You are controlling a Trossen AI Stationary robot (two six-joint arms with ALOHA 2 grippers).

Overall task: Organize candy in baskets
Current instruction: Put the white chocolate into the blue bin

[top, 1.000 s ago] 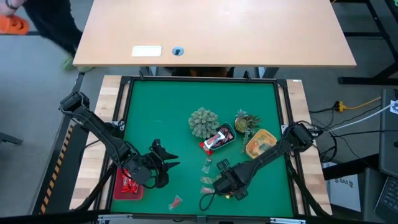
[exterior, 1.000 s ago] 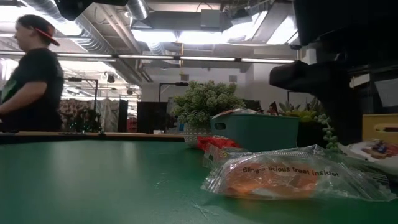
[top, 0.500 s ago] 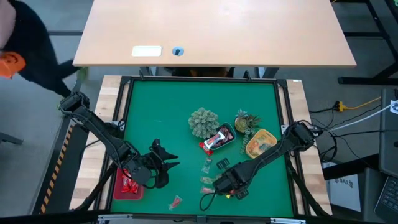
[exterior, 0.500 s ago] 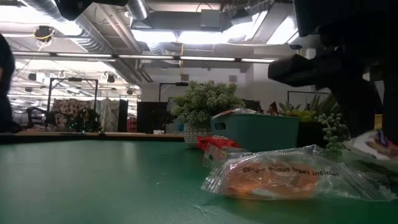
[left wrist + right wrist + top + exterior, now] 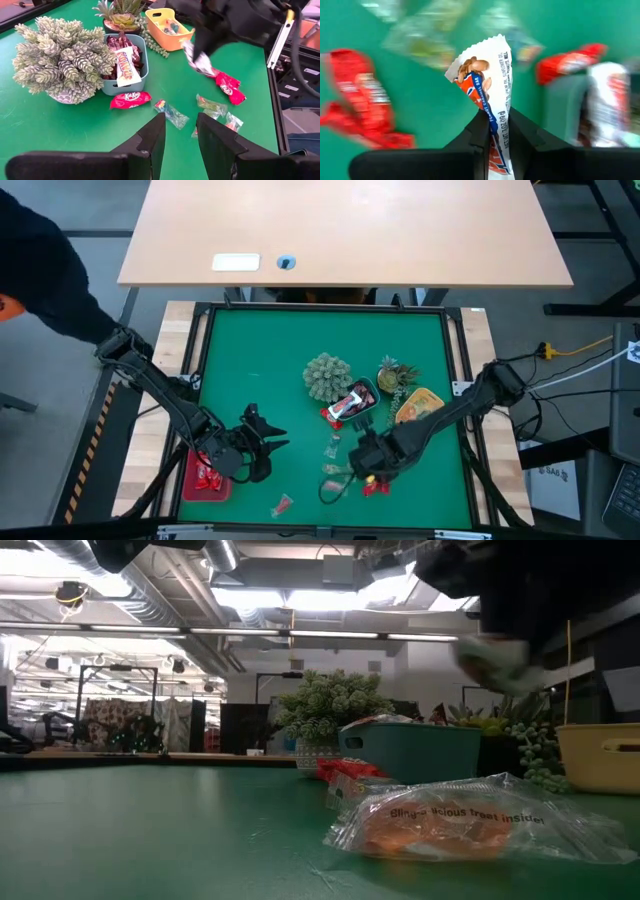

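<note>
My right gripper [image 5: 366, 462] hovers over the mat's near middle, shut on a white-wrapped candy bar [image 5: 487, 75], which also shows in the left wrist view [image 5: 198, 59]. Loose candy lies below it: a red pair [image 5: 229, 86], a red bar [image 5: 130, 100] and clear-wrapped sweets [image 5: 172, 113]. The pale blue basket [image 5: 354, 402] holds bars, the yellow basket [image 5: 418, 410] small sweets, the red basket [image 5: 205, 476] red candy. My left gripper [image 5: 272, 438] is open beside the red basket with nothing between its fingers [image 5: 155, 137]. My right gripper pinches the white-wrapped bar between its two fingers partway along its length [image 5: 496, 122]. The crimped free end [image 5: 485, 52] sticks out past the fingertips. The fingers come from above, slanting down. The bar hangs below them, tilted, clear of the mat.
Two green spiky plant ornaments [image 5: 327, 376] [image 5: 393, 373] stand just beyond the blue and yellow baskets. One clear-wrapped sweet [image 5: 283, 504] lies near the mat's front edge. The mat's far strip and far left part are bare green.
My right gripper has risen from the mat with the white-wrapped bar, which now hangs clear of the table. The red candy beside it has stayed on the mat.
</note>
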